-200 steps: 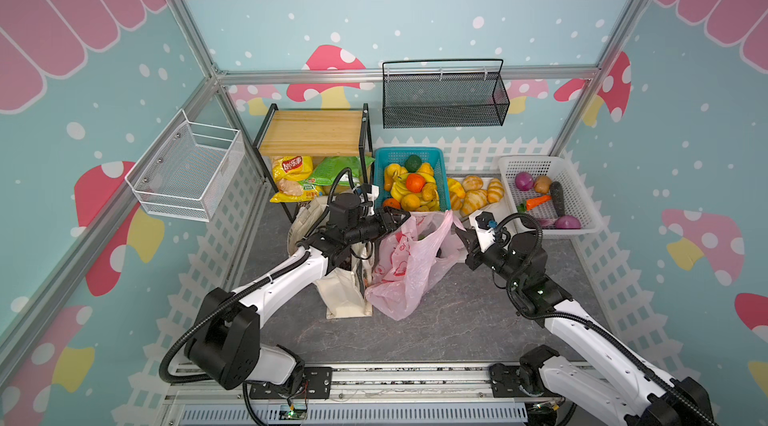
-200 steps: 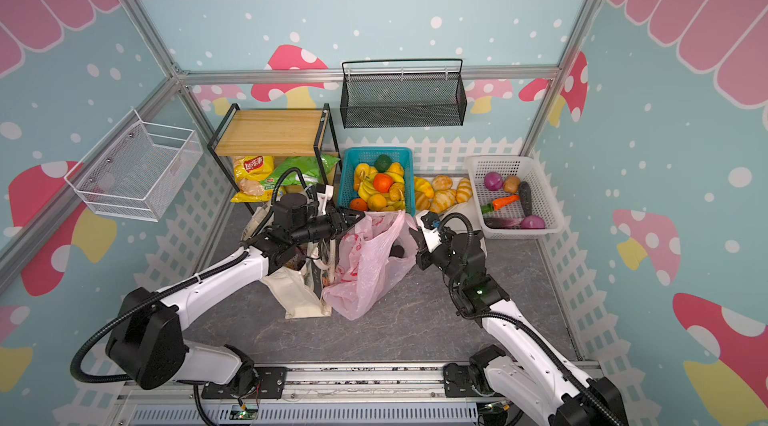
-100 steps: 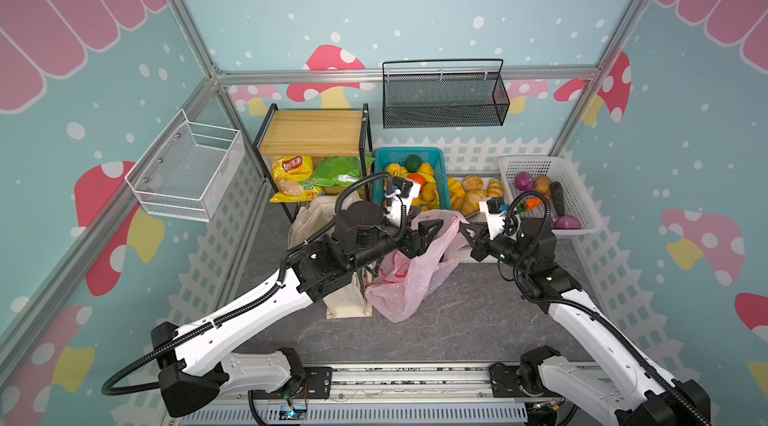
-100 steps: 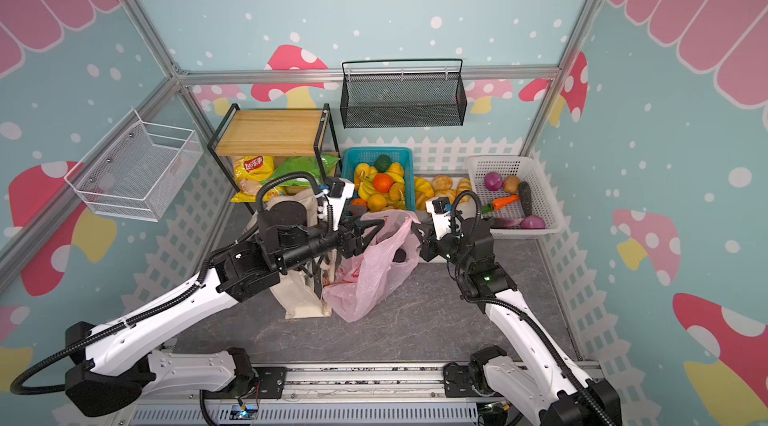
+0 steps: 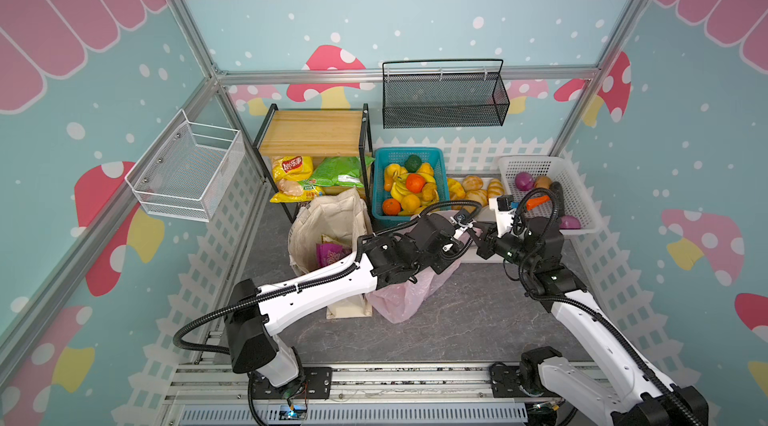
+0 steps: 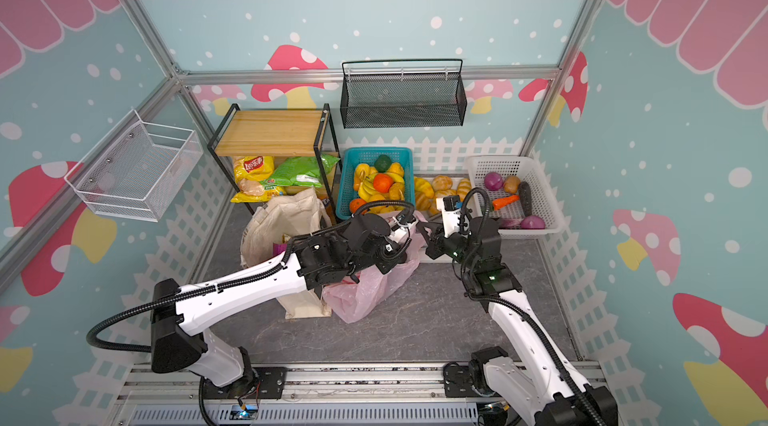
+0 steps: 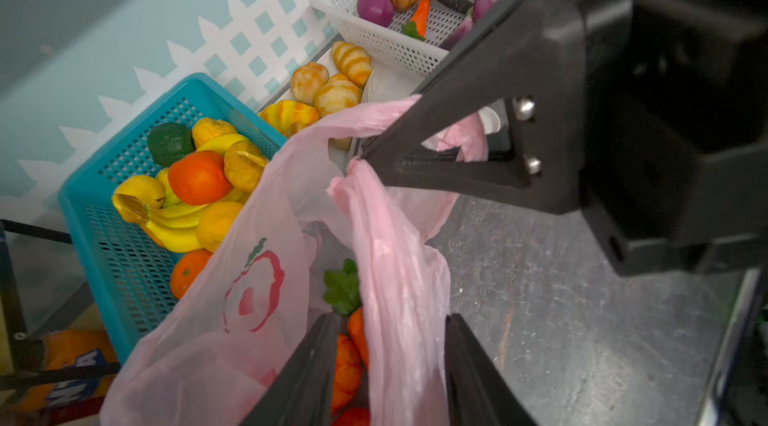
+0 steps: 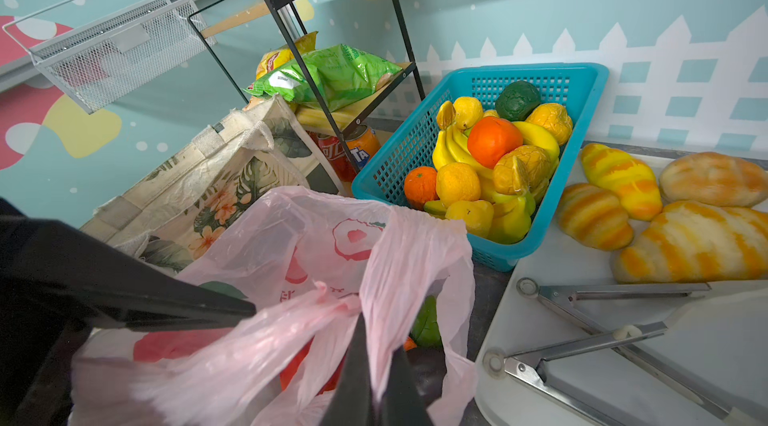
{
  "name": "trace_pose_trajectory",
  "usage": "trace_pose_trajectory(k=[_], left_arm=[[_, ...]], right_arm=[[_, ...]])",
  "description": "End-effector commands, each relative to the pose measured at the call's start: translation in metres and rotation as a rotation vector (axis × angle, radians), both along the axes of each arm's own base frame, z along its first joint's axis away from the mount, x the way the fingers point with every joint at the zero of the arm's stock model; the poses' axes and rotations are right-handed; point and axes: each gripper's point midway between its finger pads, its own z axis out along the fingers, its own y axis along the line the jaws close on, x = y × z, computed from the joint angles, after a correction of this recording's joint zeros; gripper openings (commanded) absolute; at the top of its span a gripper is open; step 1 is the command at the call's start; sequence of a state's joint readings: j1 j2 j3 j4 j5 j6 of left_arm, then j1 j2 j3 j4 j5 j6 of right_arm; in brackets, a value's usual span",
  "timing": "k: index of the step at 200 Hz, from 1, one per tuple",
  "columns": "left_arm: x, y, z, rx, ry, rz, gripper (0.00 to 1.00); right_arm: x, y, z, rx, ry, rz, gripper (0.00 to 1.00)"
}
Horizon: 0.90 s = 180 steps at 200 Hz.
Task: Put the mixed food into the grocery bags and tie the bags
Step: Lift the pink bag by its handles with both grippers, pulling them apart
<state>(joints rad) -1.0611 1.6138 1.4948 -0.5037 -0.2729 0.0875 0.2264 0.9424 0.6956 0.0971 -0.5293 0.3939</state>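
"What's the ground like?"
"Grey marbled tabletop (image 5: 457,328), ringed by a white picket fence (image 5: 478,152), with teal mushroom walls (image 5: 415,38) behind"
"And the bags?"
"The pink bag (image 5: 399,299) stands mid-table just beside the canvas tote (image 5: 328,216), which holds the purple packet (image 5: 332,255). Orange and red toy vegetables (image 7: 347,366) lie inside the pink one"
"Pincers?"
"The right gripper (image 7: 359,160) is clamped tight on a handle. The left gripper (image 7: 390,320) straddles a handle strand; can't tell whether it grips"
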Motion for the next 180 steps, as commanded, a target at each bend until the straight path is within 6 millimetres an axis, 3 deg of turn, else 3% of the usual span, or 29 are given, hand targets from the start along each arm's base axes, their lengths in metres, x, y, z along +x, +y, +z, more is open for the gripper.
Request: trace_pose_trajectory(k=[1, 8, 20, 46, 65, 93, 132, 154, 180], left_arm=[[0.002, 0.005, 0.029, -0.045, -0.051, 0.023, 0.17], [0.000, 0.009, 0.039, -0.085, -0.061, 0.026, 0.08], [-0.008, 0.015, 0.059, -0.176, -0.071, 0.017, 0.00], [-0.023, 0.038, 0.103, -0.462, -0.029, -0.040, 0.00], [-0.013, 0.064, 0.123, -0.680, 0.040, -0.041, 0.00], [0.004, 0.082, 0.124, -0.790, 0.098, -0.022, 0.00], [0.020, 0.095, 0.130, -0.868, 0.136, 0.002, 0.00], [0.028, 0.096, 0.124, -0.886, 0.179, 0.009, 0.00], [0.035, 0.093, 0.101, -0.835, 0.232, 0.047, 0.05]], right_arm=[[-0.008, -0.006, 0.017, 0.008, -0.072, -0.014, 0.00], [-0.012, -0.006, 0.023, 0.004, -0.103, -0.011, 0.00], [-0.022, -0.006, 0.038, 0.001, -0.162, 0.009, 0.00], [-0.051, -0.004, 0.075, 0.016, -0.283, 0.070, 0.00], [-0.069, -0.009, 0.101, -0.001, -0.365, 0.063, 0.00], [-0.097, -0.013, 0.135, -0.029, -0.485, 0.071, 0.00], [-0.127, -0.019, 0.164, -0.057, -0.590, 0.076, 0.00], [-0.129, -0.021, 0.167, -0.052, -0.593, 0.062, 0.00], [-0.106, -0.026, 0.149, -0.038, -0.489, 0.000, 0.00]])
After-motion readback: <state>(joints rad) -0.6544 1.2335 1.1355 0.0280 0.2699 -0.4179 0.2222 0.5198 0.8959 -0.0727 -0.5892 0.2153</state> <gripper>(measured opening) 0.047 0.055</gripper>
